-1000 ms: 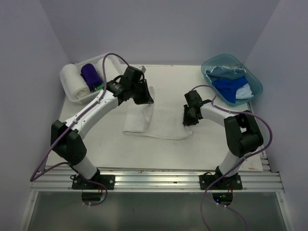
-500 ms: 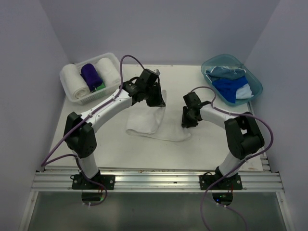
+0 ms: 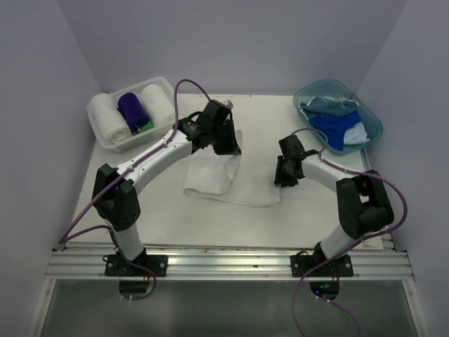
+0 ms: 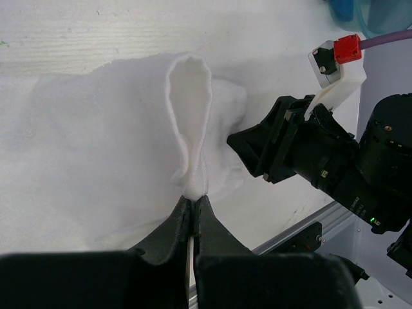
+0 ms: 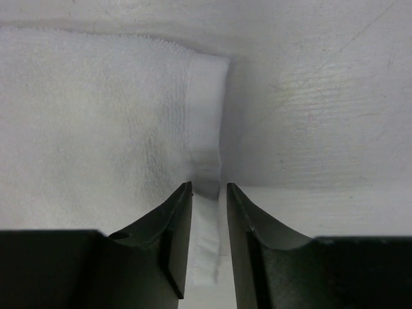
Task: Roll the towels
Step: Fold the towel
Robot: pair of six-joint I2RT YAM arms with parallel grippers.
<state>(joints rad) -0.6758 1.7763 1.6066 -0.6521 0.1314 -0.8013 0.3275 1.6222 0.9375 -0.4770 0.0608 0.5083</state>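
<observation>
A large white towel (image 3: 235, 184) lies spread on the table, its left part folded over. My left gripper (image 3: 229, 146) is shut on a raised loop of that towel (image 4: 188, 116), pinching it at the fingertips (image 4: 193, 198) above the table. My right gripper (image 3: 284, 175) is low at the towel's right edge. Its jaws (image 5: 209, 188) are a little apart, astride the hem (image 5: 207, 161), not closed on it. Two rolled white towels (image 3: 110, 119), a purple one (image 3: 133, 111) and a green one (image 3: 145, 128) lie in the basket. Royal blue (image 3: 333, 130) and pale blue (image 3: 326, 105) towels lie in the tub.
The white lattice basket (image 3: 98, 138) stands at the back left. The translucent teal tub (image 3: 372, 125) stands at the back right. The right arm (image 4: 322, 161) shows close beside the towel in the left wrist view. An aluminium rail (image 3: 224, 263) runs along the near edge.
My left gripper carried the towel's fold to the right within the last second. My right gripper has shifted a little to the right, to the towel's right edge.
</observation>
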